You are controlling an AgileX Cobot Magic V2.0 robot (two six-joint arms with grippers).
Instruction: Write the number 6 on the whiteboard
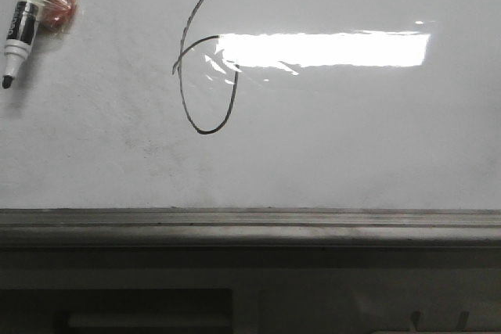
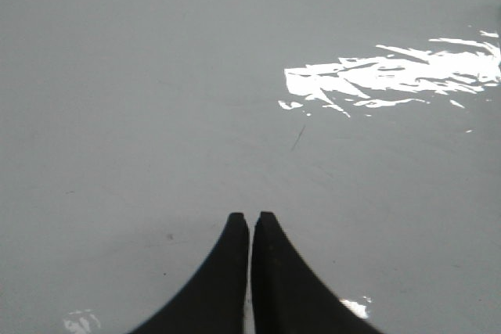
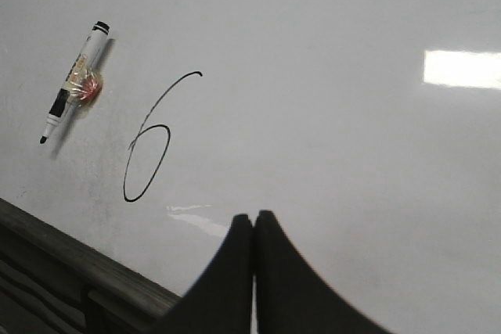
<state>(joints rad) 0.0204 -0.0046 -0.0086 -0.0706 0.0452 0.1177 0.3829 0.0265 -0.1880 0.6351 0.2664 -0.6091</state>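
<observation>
The number 6 [image 1: 205,60] is already drawn on the whiteboard [image 1: 352,138], a thin dark stroke with a long curved top and a narrow oval loop, sitting left of centre in the front view, its loop partly crossed by a bright rectangular light reflection [image 1: 325,48]. Being dry-erase ink on a glossy surface, it would likely smear at any touch, so nothing should brush it. At about ten o'clock from the numeral a marker pen [image 1: 23,17] clings to the board, uncapped tip down, with a reddish taped-on lump [image 1: 56,7], probably a magnet, at its middle. The marker looks light, rigid and smooth-barrelled, so a grip would best fall on the barrel just beside that lump, well clear of the wet tip. The board itself is stiff and slick. Its dark metal ledge [image 1: 250,224] runs along the six o'clock edge. Both grippers are free of the pen: the left gripper [image 2: 250,217] has its fingers pressed together on nothing, over bare board, and the right gripper [image 3: 254,215] likewise has its fingers closed and empty, near the numeral.
</observation>
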